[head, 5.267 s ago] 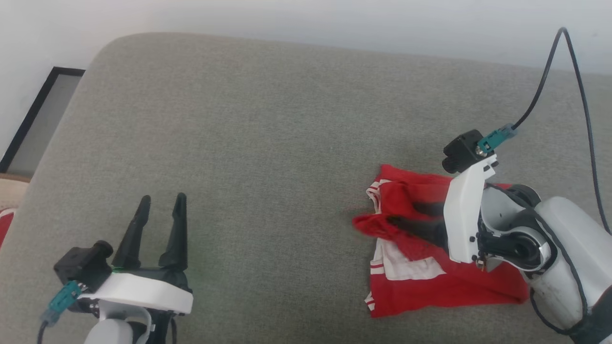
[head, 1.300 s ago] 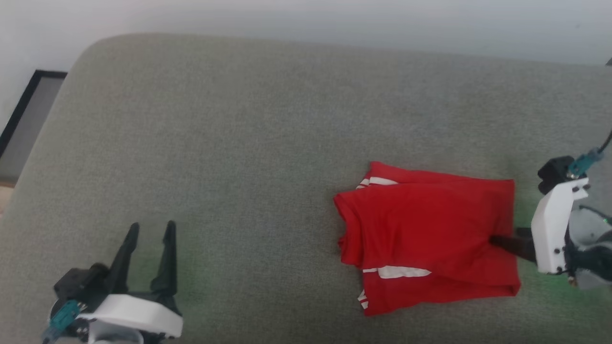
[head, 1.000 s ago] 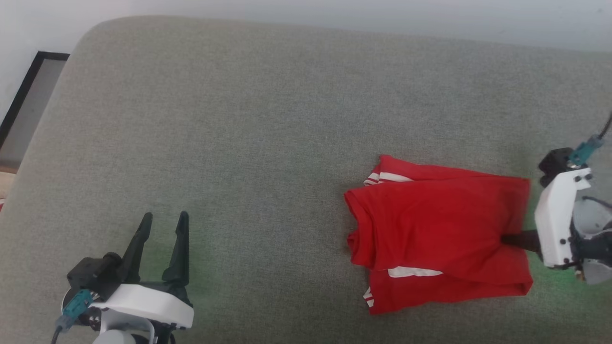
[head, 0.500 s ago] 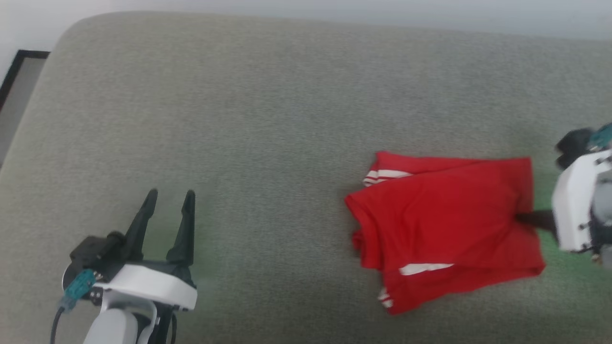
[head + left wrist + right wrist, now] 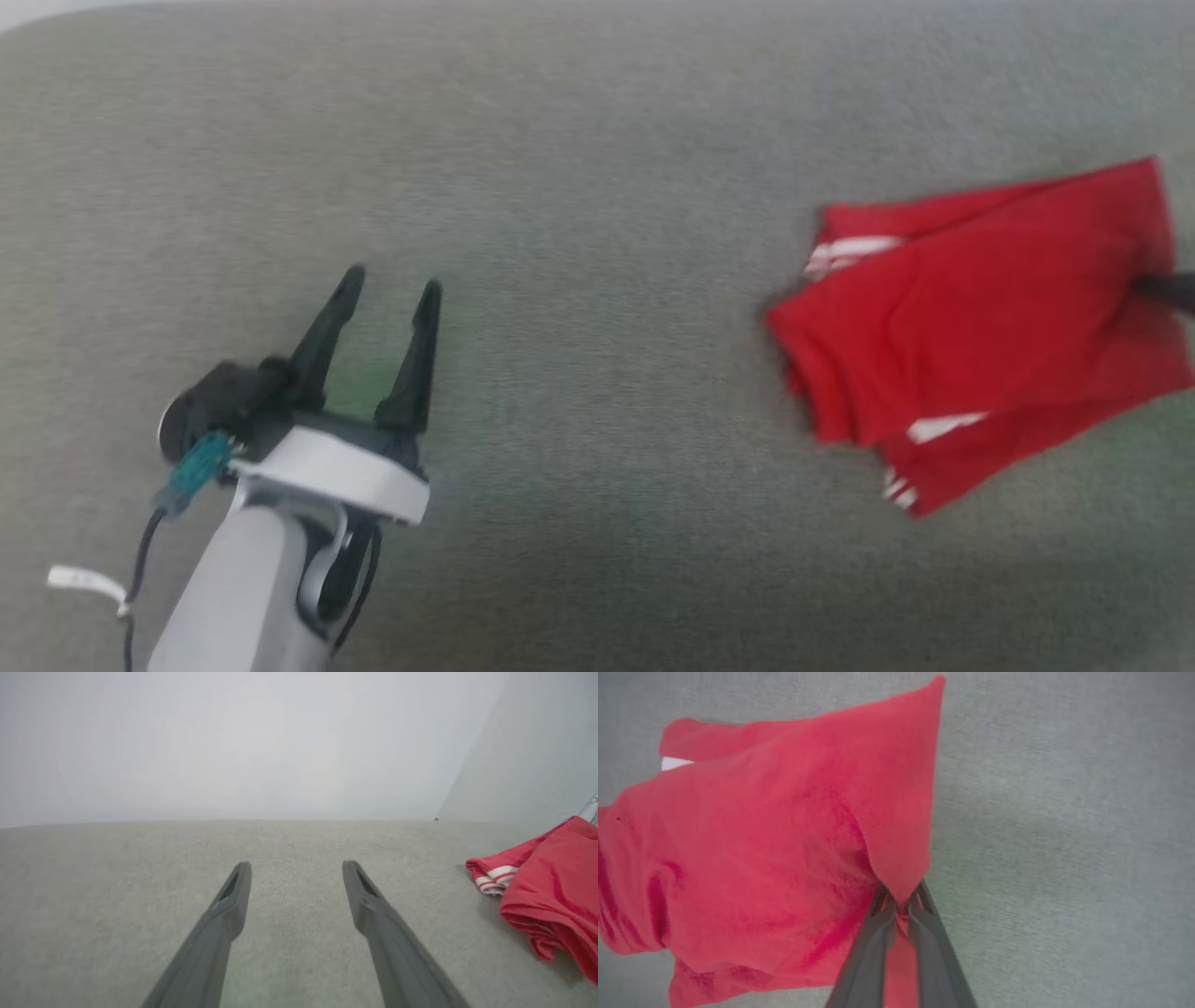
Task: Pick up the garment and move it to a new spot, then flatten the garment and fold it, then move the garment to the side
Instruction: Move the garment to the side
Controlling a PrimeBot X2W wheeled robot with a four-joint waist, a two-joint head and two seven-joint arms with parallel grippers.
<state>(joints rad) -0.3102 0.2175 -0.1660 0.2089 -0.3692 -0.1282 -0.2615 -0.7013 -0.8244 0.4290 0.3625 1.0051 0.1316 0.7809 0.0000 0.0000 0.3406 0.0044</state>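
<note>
The garment (image 5: 980, 327) is a folded red shirt with white striped trim, lying at the right of the grey cushion (image 5: 597, 187). It also shows at the right edge of the left wrist view (image 5: 546, 891). My right gripper (image 5: 899, 900) is shut on the garment's (image 5: 775, 849) near edge, red cloth pinched between its two fingers; in the head view just a dark fingertip (image 5: 1167, 287) pokes in from the right edge. My left gripper (image 5: 385, 289) hovers open over bare cushion at the left, far from the garment, nothing between its fingers (image 5: 233, 896).
The grey cushion stretches wide between my left gripper and the garment. A pale wall (image 5: 280, 742) rises behind the cushion's far edge in the left wrist view.
The head camera has swung, so the whole picture has shifted. My right gripper has closed on the garment's edge, and the garment's right side has been pulled and tilted.
</note>
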